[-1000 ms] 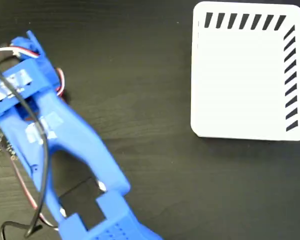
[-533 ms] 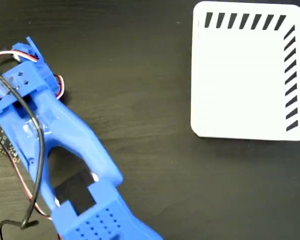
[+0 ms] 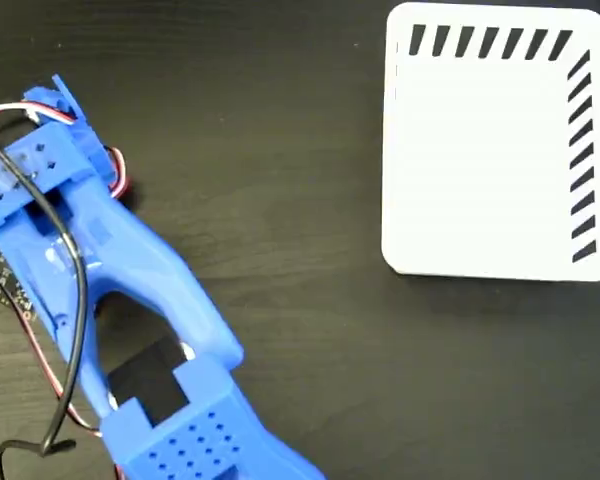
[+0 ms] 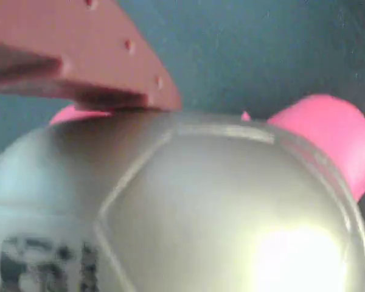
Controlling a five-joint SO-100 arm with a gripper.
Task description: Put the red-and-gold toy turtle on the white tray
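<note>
Wrist view – red-and-gold toy turtle (image 4: 188, 207) fills it: shiny domed shell, pink limb.

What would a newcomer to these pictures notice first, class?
In the fixed view, a bright blue plastic robot arm fills the lower left, opposite a flat white tray with black diagonal stripes at upper right. The wrist view is almost filled by a shiny gold-shelled toy turtle.
</note>
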